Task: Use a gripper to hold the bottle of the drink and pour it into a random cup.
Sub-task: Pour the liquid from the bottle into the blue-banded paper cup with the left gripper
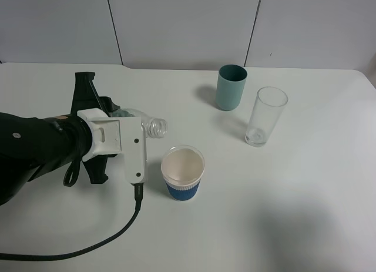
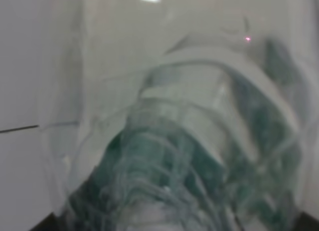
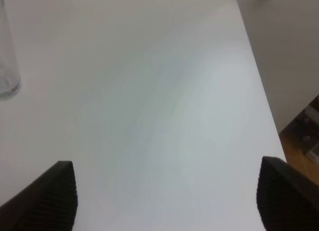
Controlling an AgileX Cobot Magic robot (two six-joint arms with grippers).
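My left gripper (image 1: 136,131) has black jaws on a bulky black arm. It is shut on the bottle of the drink (image 1: 154,127), which lies tilted almost on its side above the table. The open neck points right, just up and left of the cup (image 1: 183,173). The cup is white with a blue ribbed sleeve and stands upright. In the left wrist view the bottle (image 2: 189,141) fills the picture, blurred, with its green label showing. My right gripper (image 3: 167,201) is open and empty over bare table; it does not show in the exterior view.
A teal tumbler (image 1: 231,87) and a tall clear glass (image 1: 266,116) stand at the back right. The glass also shows in the right wrist view (image 3: 6,66). A black cable (image 1: 106,242) trails across the front left. The table's edge (image 3: 259,91) lies near my right gripper.
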